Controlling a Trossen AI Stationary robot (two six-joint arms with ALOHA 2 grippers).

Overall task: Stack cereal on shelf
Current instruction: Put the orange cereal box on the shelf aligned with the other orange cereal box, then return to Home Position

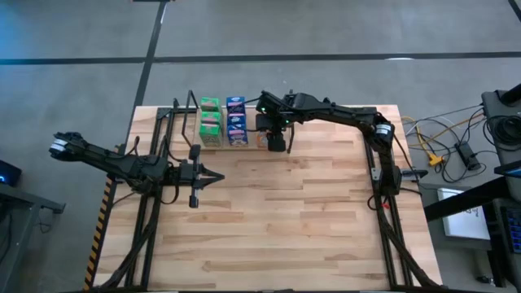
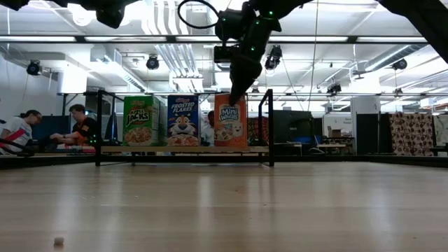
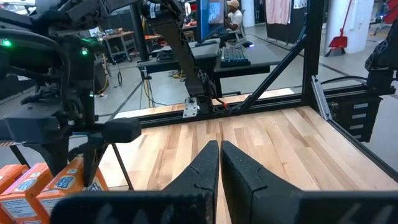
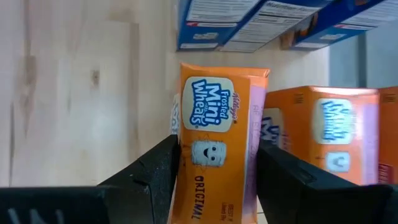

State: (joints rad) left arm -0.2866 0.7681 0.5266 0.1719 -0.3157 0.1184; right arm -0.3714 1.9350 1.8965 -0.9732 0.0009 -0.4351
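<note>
On the shelf point(image 2: 185, 149) at the table's far side stand green cereal boxes point(image 2: 141, 120), blue ones point(image 2: 183, 120) and an orange one point(image 2: 230, 120) in a row. My right gripper point(image 2: 234, 98) comes down onto the orange box point(image 4: 214, 155) and is still part open around it. More orange boxes point(image 4: 323, 134) stand behind it. My left gripper point(image 1: 213, 177) hovers shut over the table's left half, holding nothing. My right gripper has the front orange box between its two fingers point(image 4: 155, 171), one at each wide face, beside the narrow panel point(image 4: 186, 155) that faces the wrist camera. The fingers slant down from above and from the table's right. The box stands upright, its bottom point(image 2: 230, 144) level with the neighbouring boxes on the plank.
Black wire brackets point(image 2: 269, 119) bound the shelf's ends. Black arm-mount frames point(image 1: 146, 212) run along both table sides. Open wood lies between the shelf and the near edge, with a small crumb point(image 2: 59, 241) on it. People point(image 2: 21, 129) sit beyond the table.
</note>
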